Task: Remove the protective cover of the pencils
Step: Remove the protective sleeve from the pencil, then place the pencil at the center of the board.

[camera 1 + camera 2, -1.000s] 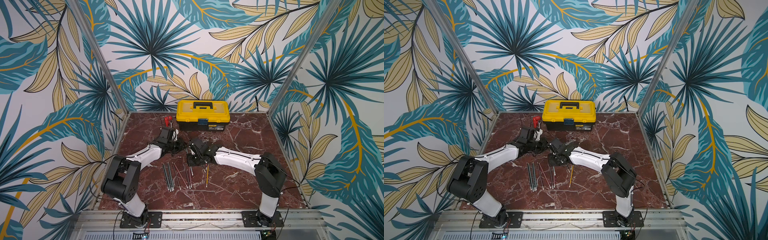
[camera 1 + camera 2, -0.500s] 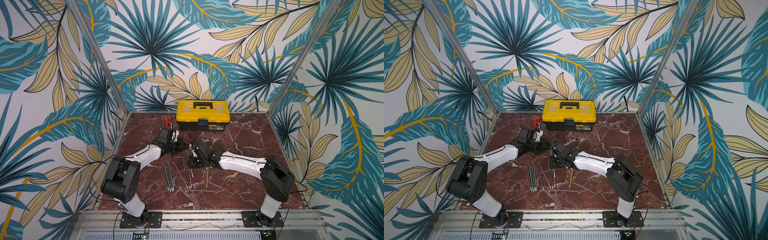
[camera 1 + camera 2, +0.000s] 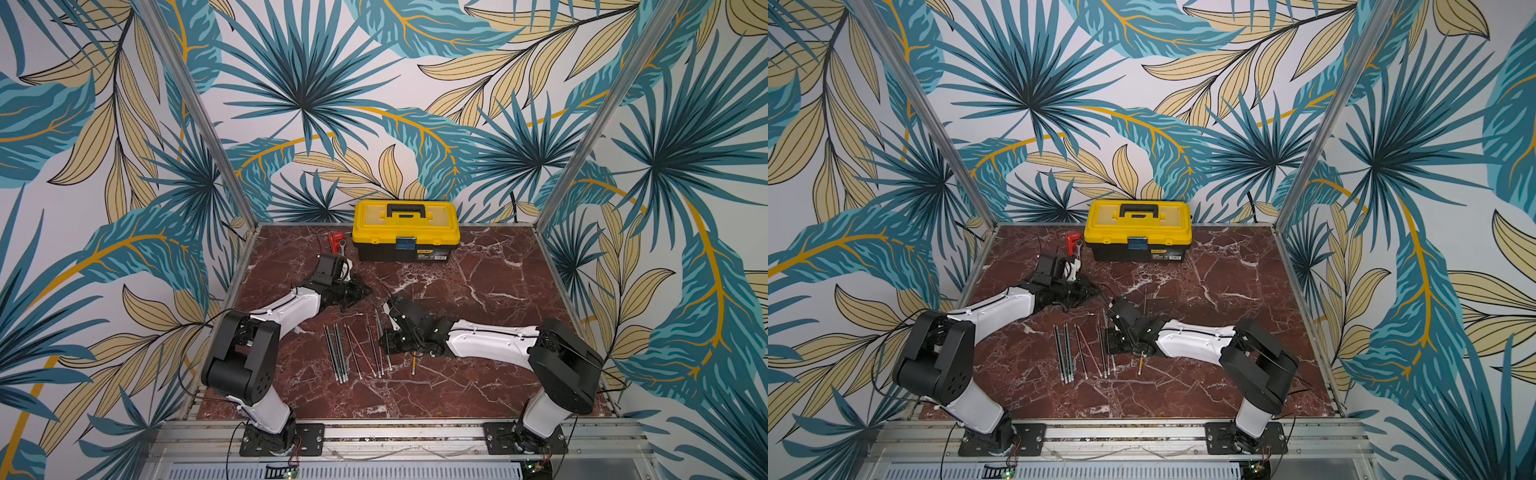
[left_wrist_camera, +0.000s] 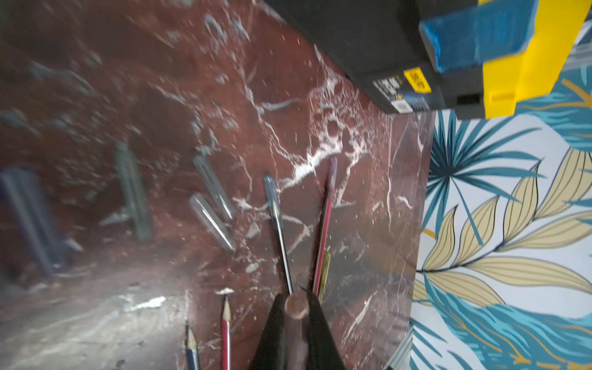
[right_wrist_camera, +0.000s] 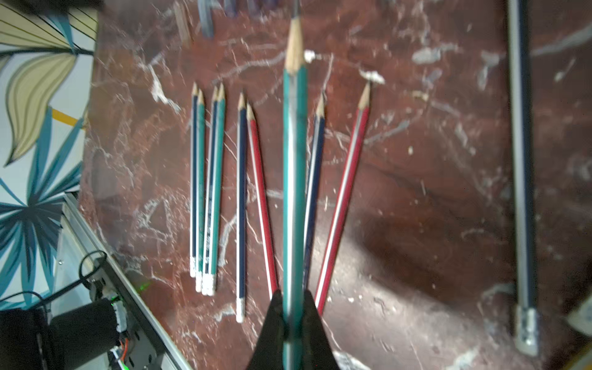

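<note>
Green pencil (image 5: 294, 160) pinched in R fingers (image 5: 270, 333), L fingers (image 4: 272, 333) pinching clear cap (image 4: 296, 309), both arms (image 3: 291, 307) stretched low

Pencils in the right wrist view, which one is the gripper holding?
The teal-green pencil clamped in the right gripper, bare sharpened tip pointing outward; the other pencils lie loose on the marble.

The place is a robotics lab's staged test booth, not a lived-in room. Flat walls papered with a teal-and-tan palm-leaf print (image 3: 374, 104) stand behind bare aluminium corner posts (image 3: 199, 112) around a small red-brown marble-patterned tabletop (image 3: 478, 291). Two white-and-black robot arms (image 3: 286, 307) are fixed by black base plates (image 3: 313, 436) to a grey aluminium rail (image 3: 395, 432) at the front edge, with cables exposed. A yellow-and-black plastic toolbox (image 3: 405, 228) sits near the back wall.
</note>
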You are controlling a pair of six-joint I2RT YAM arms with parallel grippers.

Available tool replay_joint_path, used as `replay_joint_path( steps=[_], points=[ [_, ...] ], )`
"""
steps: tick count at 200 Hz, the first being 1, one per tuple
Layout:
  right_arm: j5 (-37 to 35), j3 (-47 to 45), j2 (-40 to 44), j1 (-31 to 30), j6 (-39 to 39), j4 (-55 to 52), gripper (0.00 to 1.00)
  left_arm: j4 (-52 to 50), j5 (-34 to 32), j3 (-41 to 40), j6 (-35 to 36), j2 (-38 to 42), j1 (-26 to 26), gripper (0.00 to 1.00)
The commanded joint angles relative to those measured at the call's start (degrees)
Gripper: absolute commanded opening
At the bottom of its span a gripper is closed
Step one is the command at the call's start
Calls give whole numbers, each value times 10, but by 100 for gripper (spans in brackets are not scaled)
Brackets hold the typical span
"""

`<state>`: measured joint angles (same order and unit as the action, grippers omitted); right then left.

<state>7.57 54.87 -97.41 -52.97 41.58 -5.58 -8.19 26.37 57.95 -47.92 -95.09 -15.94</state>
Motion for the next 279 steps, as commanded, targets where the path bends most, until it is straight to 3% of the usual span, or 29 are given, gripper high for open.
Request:
replay_joint_path(
  steps=[1,82,122,194,279],
  points=[
    [12,-12,-6,1,9,-11,0,18,-42,46,-3,-21,6,1],
    [-64,0,-39,1,11,-49,0,15,-47,125,-15,-107,-15,0],
    [-57,19,-80,2,16,-53,0,3,-49,156,-9,-151,-21,0],
    [-80,23,-89,2,20,-61,16,-43,-64,185,-13,-198,-32,0],
    [-102,45,-69,3,6,-111,21,-80,-55,220,-3,-227,-42,0]
  ],
)
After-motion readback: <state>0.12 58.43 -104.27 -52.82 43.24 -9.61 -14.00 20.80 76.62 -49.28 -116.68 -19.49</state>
